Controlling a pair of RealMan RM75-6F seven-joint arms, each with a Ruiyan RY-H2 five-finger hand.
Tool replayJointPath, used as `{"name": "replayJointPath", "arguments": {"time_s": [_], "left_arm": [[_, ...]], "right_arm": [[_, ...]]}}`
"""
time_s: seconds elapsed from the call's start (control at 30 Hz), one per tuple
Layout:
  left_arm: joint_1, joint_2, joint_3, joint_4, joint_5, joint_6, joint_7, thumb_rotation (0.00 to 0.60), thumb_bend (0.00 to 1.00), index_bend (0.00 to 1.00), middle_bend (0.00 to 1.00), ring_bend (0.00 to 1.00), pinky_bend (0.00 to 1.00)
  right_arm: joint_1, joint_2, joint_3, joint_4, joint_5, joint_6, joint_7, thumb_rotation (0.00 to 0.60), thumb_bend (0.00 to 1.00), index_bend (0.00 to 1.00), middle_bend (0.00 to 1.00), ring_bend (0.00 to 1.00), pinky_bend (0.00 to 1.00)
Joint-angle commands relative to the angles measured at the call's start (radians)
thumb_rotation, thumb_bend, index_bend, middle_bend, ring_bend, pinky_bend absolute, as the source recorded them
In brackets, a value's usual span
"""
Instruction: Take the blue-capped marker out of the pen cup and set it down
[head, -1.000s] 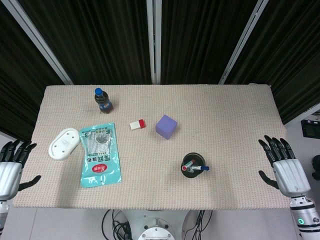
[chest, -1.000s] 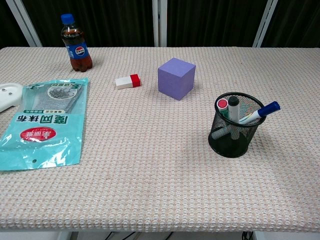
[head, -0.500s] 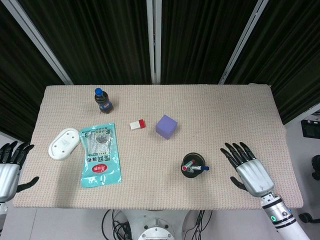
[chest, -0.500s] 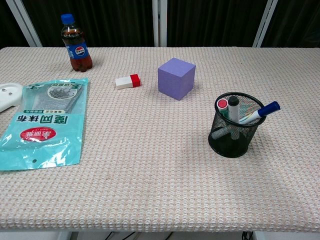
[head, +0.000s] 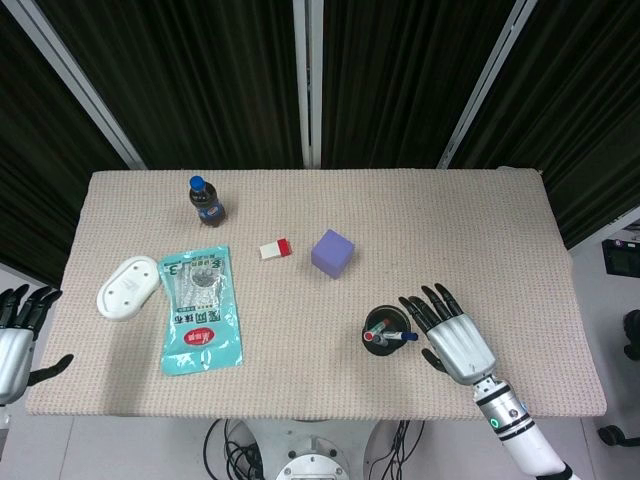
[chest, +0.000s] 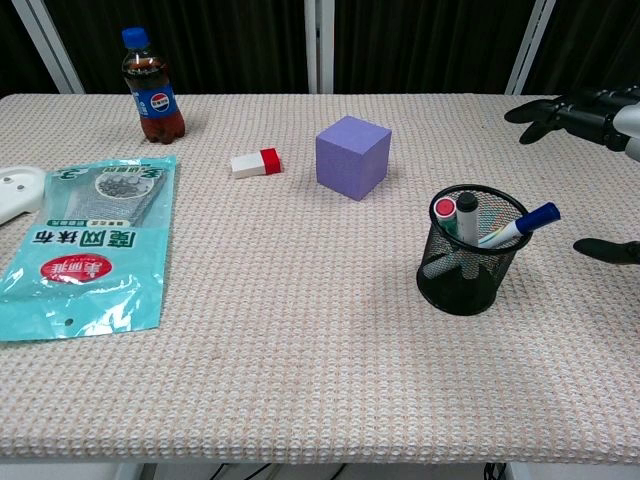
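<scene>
A black mesh pen cup (head: 383, 329) (chest: 466, 256) stands at the table's front right with several markers in it. The blue-capped marker (head: 402, 337) (chest: 524, 224) leans out over the cup's right rim, cap uppermost. My right hand (head: 452, 332) (chest: 588, 113) hovers just right of the cup, fingers spread and holding nothing, its thumb (chest: 606, 248) low beside the blue cap. My left hand (head: 14, 335) hangs off the table's left edge, fingers apart and empty; the chest view does not show it.
A purple cube (head: 333, 253) (chest: 352, 157) sits behind the cup. A red-and-white eraser (head: 273, 248), a cola bottle (head: 206, 201), a teal packet (head: 201, 308) and a white oval dish (head: 128, 286) lie to the left on the woven table cover (head: 480, 230).
My right hand has swept left from the table's right edge to just beside the pen cup. The left hand has drifted slightly down and outward. The cup and markers have not moved.
</scene>
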Motion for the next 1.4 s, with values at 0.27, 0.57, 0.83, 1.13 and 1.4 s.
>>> {"name": "replayJointPath", "arguments": {"time_s": [0.27, 0.57, 0.83, 1.13, 1.4], "left_arm": [[0.000, -0.002, -0.002, 0.016, -0.004, -0.003, -0.016, 0.600, 0.12, 0.15, 0.11, 0.02, 0.07], [0.003, 0.000, -0.002, 0.018, -0.004, 0.001, -0.021, 0.600, 0.12, 0.15, 0.11, 0.02, 0.07], [0.002, -0.002, -0.002, 0.019, -0.004, -0.001, -0.019, 0.600, 0.12, 0.15, 0.11, 0.02, 0.07], [0.001, 0.001, -0.006, 0.017, -0.015, -0.006, -0.016, 0.600, 0.12, 0.15, 0.11, 0.02, 0.07], [0.001, 0.003, -0.004, 0.022, -0.016, -0.010, -0.018, 0.600, 0.12, 0.15, 0.11, 0.02, 0.07]], "right_arm": [[0.012, -0.047, -0.005, 0.051, -0.033, 0.039, 0.028, 0.600, 0.20, 0.16, 0.22, 0.00, 0.00], [0.018, -0.070, -0.010, 0.069, -0.035, 0.052, 0.022, 0.600, 0.21, 0.31, 0.22, 0.00, 0.00], [0.024, -0.079, -0.012, 0.085, -0.034, 0.058, 0.020, 0.600, 0.24, 0.39, 0.22, 0.00, 0.00], [0.032, -0.093, -0.013, 0.101, -0.023, 0.055, 0.027, 0.600, 0.25, 0.43, 0.22, 0.00, 0.00], [0.037, -0.104, -0.016, 0.111, -0.019, 0.057, 0.025, 0.600, 0.27, 0.45, 0.22, 0.00, 0.00]]}}
